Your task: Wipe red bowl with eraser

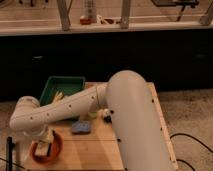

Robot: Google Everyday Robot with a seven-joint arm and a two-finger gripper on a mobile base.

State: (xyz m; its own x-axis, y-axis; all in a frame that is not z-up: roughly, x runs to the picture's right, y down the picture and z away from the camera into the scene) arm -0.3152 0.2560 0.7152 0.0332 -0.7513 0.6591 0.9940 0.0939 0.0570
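The red bowl sits at the near left corner of the wooden table. My gripper reaches down into the bowl from above at the end of my white arm. A pale cream eraser shows between the gripper's tip and the bowl's inside. The arm hides part of the bowl's back rim.
A green rectangular tray with a pale object in it stands at the table's back left. A blue-grey pad lies in the middle of the table, with a small dark object to its right. A dark post stands at the left edge.
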